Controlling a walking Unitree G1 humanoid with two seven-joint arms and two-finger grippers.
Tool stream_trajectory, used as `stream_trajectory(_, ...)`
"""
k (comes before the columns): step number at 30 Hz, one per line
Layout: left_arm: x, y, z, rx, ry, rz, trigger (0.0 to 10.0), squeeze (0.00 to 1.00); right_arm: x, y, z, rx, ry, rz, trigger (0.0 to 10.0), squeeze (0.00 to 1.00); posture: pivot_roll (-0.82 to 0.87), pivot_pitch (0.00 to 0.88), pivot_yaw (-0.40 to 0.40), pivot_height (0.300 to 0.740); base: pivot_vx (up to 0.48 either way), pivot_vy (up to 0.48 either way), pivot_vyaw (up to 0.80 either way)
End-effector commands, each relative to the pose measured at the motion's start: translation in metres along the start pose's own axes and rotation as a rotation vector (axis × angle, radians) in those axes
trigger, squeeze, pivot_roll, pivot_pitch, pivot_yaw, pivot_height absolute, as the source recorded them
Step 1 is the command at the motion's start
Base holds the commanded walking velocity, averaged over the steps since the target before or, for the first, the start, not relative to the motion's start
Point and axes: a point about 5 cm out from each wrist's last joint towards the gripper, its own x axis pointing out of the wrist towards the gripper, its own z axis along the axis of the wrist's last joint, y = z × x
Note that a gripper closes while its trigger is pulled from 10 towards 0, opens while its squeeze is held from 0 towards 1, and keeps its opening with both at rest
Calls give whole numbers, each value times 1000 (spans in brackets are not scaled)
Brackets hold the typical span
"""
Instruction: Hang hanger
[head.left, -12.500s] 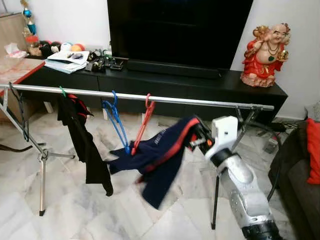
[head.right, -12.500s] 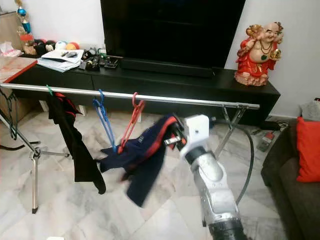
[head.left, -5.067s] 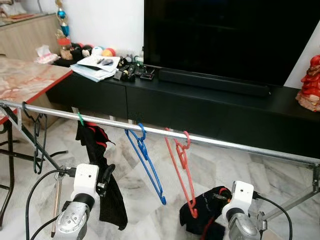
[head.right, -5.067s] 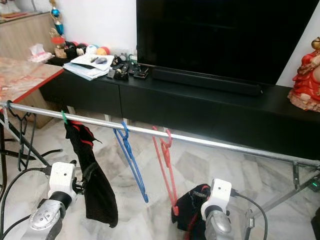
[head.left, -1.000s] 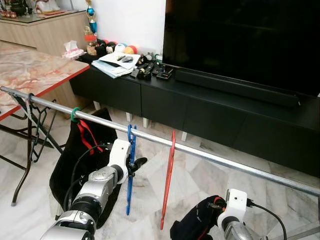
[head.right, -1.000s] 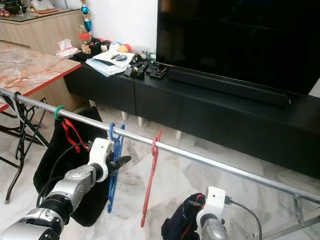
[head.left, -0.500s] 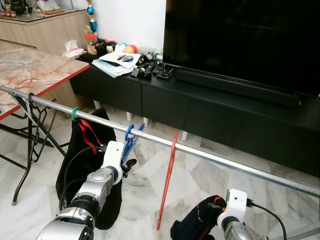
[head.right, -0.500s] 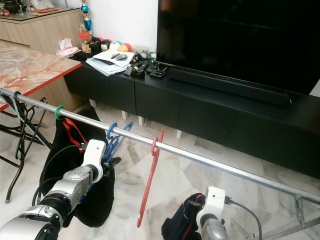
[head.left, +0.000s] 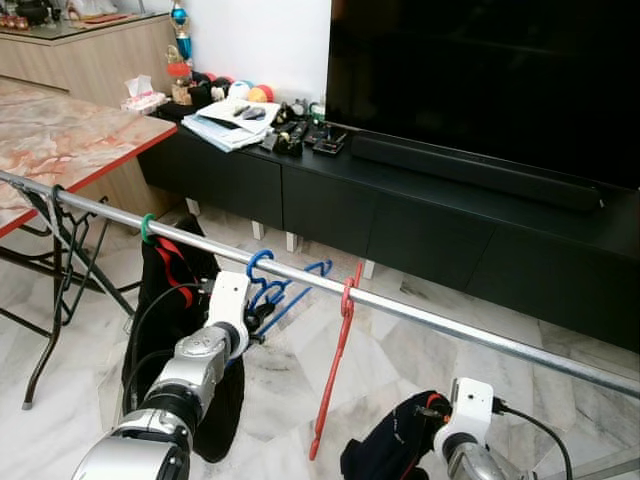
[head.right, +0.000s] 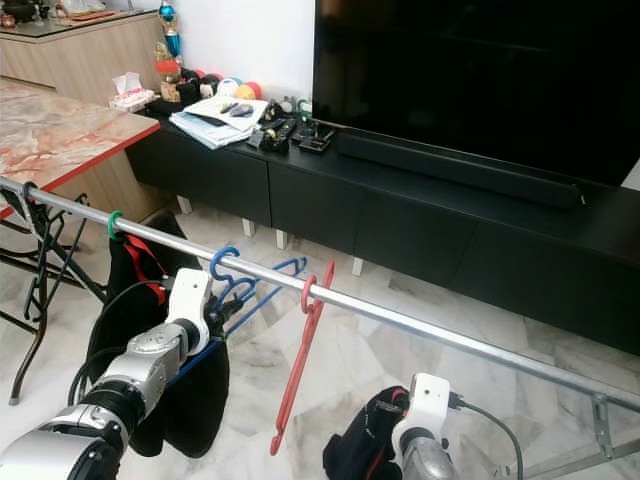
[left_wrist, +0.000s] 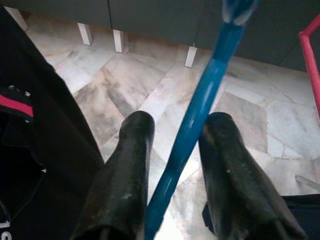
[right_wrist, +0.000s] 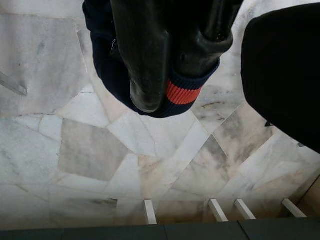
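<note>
Swung the blue hanger (head.left: 268, 292) around on its hook, still hanging down from the rail (head.left: 420, 315), far end pointing toward the TV cabinet (head.left: 430, 220). Left gripper (left_wrist: 177, 132) raised closer under the rail, fingers (left_wrist: 125, 185) open around the blue shaft.

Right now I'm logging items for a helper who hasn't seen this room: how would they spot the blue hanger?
Find the metal rail before the TV cabinet. The blue hanger hooks there between the black garment and red hanger, hanging down, between the left pincer's open fingers.
</note>
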Motion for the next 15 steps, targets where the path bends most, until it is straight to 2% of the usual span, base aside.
stream_trajectory(1,1,1,7,-1,-22,-10,0,0,1,1,3,-3,-20,5,10000,0,95,14,-17,740,0,0,0)
stream_trajectory(15,1,-1,2,23,5,-25,0,0,1,1,4,-3,-20,5,10000,0,97,11,-18,740,0,0,0)
